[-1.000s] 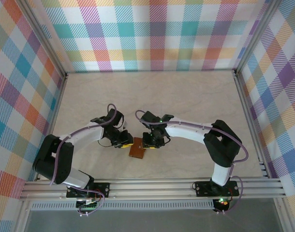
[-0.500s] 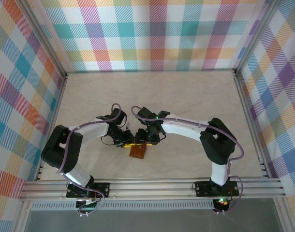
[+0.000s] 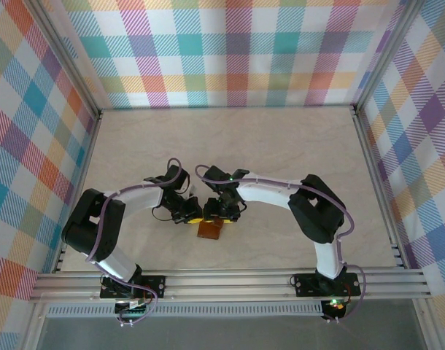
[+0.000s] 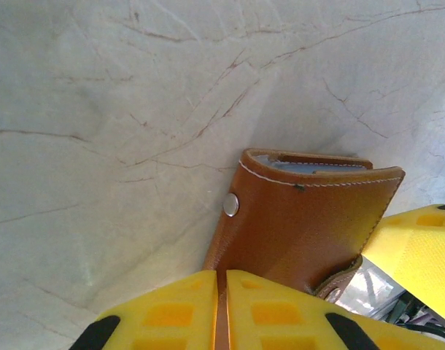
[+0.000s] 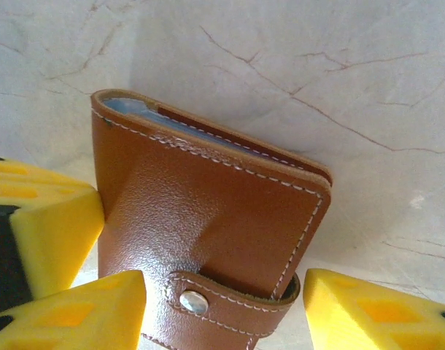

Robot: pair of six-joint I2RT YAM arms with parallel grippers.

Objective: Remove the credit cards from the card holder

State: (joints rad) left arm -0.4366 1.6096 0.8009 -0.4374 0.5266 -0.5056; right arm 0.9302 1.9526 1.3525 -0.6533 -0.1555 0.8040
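Observation:
The card holder (image 3: 210, 230), a folded brown leather wallet, stands between my two grippers near the table's front middle. Its snap tab (image 5: 208, 300) is fastened. My left gripper (image 4: 222, 310) is shut on a thin edge of the card holder (image 4: 303, 226), with leather showing between the yellow pads. My right gripper (image 5: 222, 313) is open, one fingertip on each side of the tab end of the holder (image 5: 208, 211). A pale grey-blue strip (image 5: 142, 109) shows at the holder's open edge. I cannot tell whether it is lining or card. The credit cards are otherwise hidden.
The marble-patterned tabletop (image 3: 281, 146) stretches bare behind the arms. Checked walls (image 3: 237, 51) enclose the back and both sides. An aluminium rail (image 3: 237, 281) runs along the near edge. One finger (image 5: 40, 219) of the left gripper appears at the left of the right wrist view.
My left jaws have closed on the holder's edge. The right jaws have widened. Both grippers have drawn in towards each other over the holder.

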